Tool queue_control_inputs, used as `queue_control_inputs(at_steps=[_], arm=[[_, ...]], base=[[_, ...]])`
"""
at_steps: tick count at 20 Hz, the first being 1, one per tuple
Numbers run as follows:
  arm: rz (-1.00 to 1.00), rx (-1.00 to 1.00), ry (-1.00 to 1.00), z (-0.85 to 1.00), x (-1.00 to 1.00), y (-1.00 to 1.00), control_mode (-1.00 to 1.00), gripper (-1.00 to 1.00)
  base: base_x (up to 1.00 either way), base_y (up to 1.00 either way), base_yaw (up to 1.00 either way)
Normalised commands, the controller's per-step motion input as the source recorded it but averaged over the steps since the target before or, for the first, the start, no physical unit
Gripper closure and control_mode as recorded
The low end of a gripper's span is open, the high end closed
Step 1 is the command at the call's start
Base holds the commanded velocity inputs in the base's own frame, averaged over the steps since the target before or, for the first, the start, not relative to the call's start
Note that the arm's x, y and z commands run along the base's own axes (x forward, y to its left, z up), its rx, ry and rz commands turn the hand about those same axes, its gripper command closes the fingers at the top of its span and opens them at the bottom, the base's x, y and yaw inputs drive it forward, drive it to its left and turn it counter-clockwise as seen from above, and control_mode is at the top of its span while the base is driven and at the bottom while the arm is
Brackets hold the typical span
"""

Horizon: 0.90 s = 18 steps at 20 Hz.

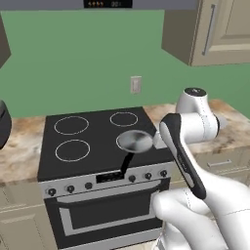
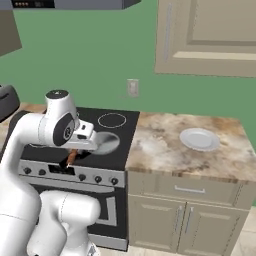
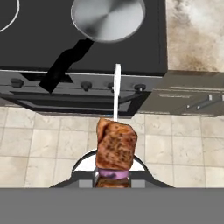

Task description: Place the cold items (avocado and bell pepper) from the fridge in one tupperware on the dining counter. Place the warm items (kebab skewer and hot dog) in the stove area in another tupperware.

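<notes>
Left base view: the black glass-top stove (image 1: 97, 141) sits between two stretches of marbled wall counter (image 1: 19, 146). A steel frying pan (image 1: 134, 140) rests on the front right burner, at about 4 o'clock on the cooktop, its black handle pointing toward 7 o'clock and reaching past the knob panel's front edge. The other three burner rings are bare. The white arm (image 1: 188, 146) rises from 5 o'clock and crosses the stove's right edge, hiding the counter strip there. A wall outlet (image 1: 135, 84) is at 12 o'clock above the stove, and an upper cabinet (image 1: 219, 31) hangs at 2 o'clock.

Right base view: the arm (image 2: 55, 130) stands at 9 o'clock over the stove's front edge. Below its wrist a brown piece of the kebab skewer (image 2: 72, 157) shows just in front of the knob panel. The counter right of the stove is open except for a white plate (image 2: 199, 139) at 3 o'clock, set near the counter's right end and back from its front edge.

Hand view: the gripper (image 3: 113, 178) at 6 o'clock has its jaws pinched on the kebab skewer (image 3: 116, 146); a browned meat chunk and a purple piece sit at the tips, and the white stick points to 12 o'clock, ending over the stove's knob row. The skewer hangs over tiled floor (image 3: 35, 140), its stick reaching over the stove front. The pan (image 3: 108, 18) lies at 12 o'clock.
</notes>
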Motion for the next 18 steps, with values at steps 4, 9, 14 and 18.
queue_control_inputs(at_steps=[4, 9, 14, 18], arm=[[0.00, 0.00, 0.00, 0.00, 0.00, 0.00, 1.00, 1.00], [0.00, 0.00, 0.00, 0.00, 0.00, 0.00, 1.00, 1.00], [0.00, 0.00, 0.00, 0.00, 0.00, 0.00, 1.00, 1.00], [0.00, 0.00, 0.00, 0.00, 0.00, 0.00, 1.00, 1.00]], base=[[-0.92, -0.49, 0.37], [-0.70, -0.94, 0.47], [-0.76, -0.97, 0.63], [-0.71, -0.47, 0.92]])
